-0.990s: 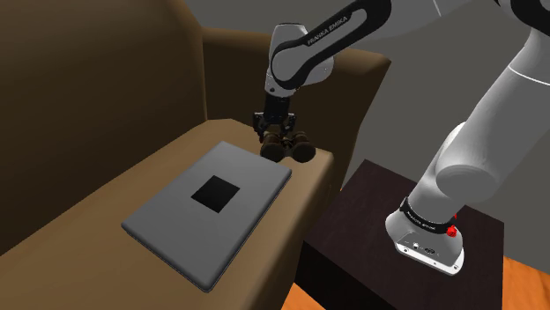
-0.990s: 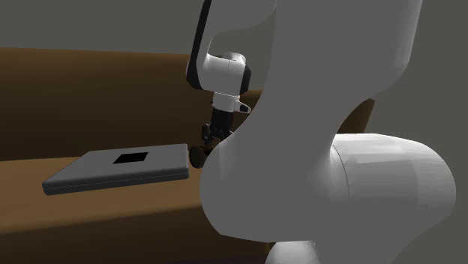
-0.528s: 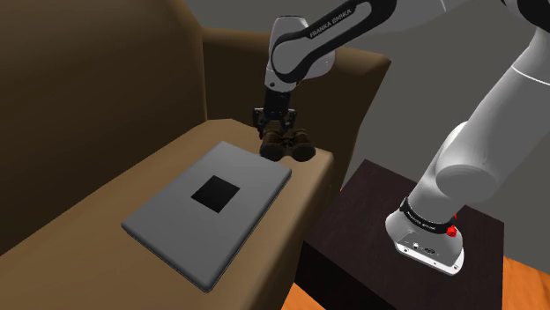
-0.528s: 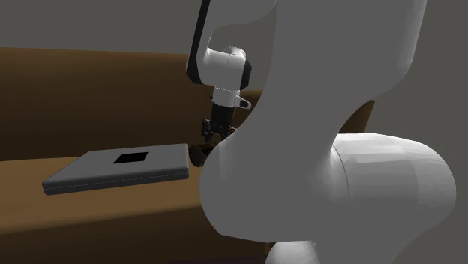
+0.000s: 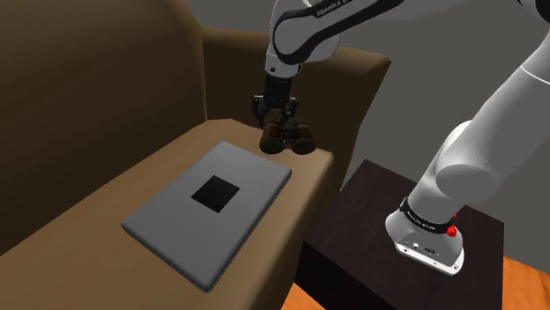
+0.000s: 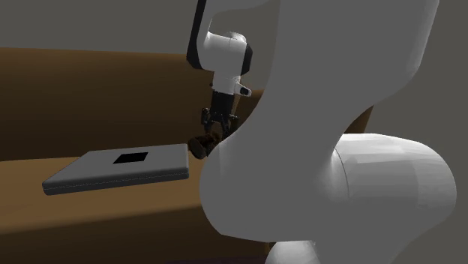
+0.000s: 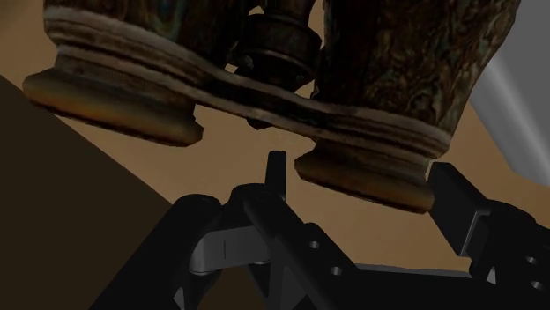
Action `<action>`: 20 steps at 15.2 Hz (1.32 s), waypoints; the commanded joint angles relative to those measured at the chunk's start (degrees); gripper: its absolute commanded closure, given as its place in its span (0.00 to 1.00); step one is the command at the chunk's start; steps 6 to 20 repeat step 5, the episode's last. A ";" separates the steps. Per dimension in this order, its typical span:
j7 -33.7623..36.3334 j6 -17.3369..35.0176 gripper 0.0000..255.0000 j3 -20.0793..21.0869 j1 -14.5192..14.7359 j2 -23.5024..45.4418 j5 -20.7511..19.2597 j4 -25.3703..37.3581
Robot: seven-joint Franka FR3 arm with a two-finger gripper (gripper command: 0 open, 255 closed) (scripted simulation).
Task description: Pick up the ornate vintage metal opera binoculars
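Locate the binoculars (image 5: 287,135) over the sofa seat (image 5: 106,202), at the seat's end next to the armrest (image 5: 344,79) and close to its front corner. They are a dark brown twin-barrel pair with banded, mottled barrels and flared rims, joined by a central knob. In the wrist view the binoculars (image 7: 264,79) sit directly ahead of the gripper (image 7: 363,176), rims toward the camera.

Check the grip. The gripper (image 5: 276,110) hangs straight down onto the binoculars from above. In the wrist view the two black fingers (image 7: 276,176) stand either side of one barrel's rim and are closed against it, so the barrel is clamped between them. The other barrel lies outside the fingers.

Check the height. In the second exterior view the binoculars (image 6: 201,144) hang under the gripper (image 6: 212,124), above the level of the slab's top face. You cannot tell from the shoulder view whether they clear the cushion.

Note the surroundings. A flat grey slab (image 5: 176,220) with a black square (image 5: 216,193) at its centre lies on the middle of the seat, near the binoculars but apart from them. The white arm (image 5: 308,35) reaches in from the dark stand (image 5: 370,229), which sits beside the seat's front edge on an orange floor (image 5: 524,282).
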 commanded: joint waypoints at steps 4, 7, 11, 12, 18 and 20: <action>0.66 -3.34 1.00 -0.14 -0.11 -1.26 -0.33 2.15; 0.66 -3.34 1.00 -0.14 -0.11 -1.25 -0.32 2.16; 0.66 -3.34 1.00 -0.14 -0.11 -1.25 -0.32 2.16; 0.66 -3.34 1.00 -0.14 -0.11 -1.25 -0.32 2.16; 0.66 -3.34 1.00 -0.14 -0.11 -1.25 -0.32 2.16; 0.66 -3.34 1.00 -0.14 -0.11 -1.25 -0.32 2.16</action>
